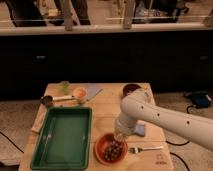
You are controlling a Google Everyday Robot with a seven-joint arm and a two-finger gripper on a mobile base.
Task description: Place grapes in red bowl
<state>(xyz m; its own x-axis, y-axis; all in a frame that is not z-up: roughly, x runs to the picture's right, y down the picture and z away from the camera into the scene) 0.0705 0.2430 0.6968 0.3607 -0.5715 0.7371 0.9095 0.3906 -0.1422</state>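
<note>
Hovering our gripper [119, 136] over the red bowl [101, 144] near the table's front edge, grapes [114, 150] inside, finger state unclear, we hold still.

Green tray [62, 157] at table [107, 112] left front. Fork [145, 148] at right front. Blue cloth [140, 130] behind fork. Small orange dish [79, 93], green cup [64, 87] at rear left.
</note>
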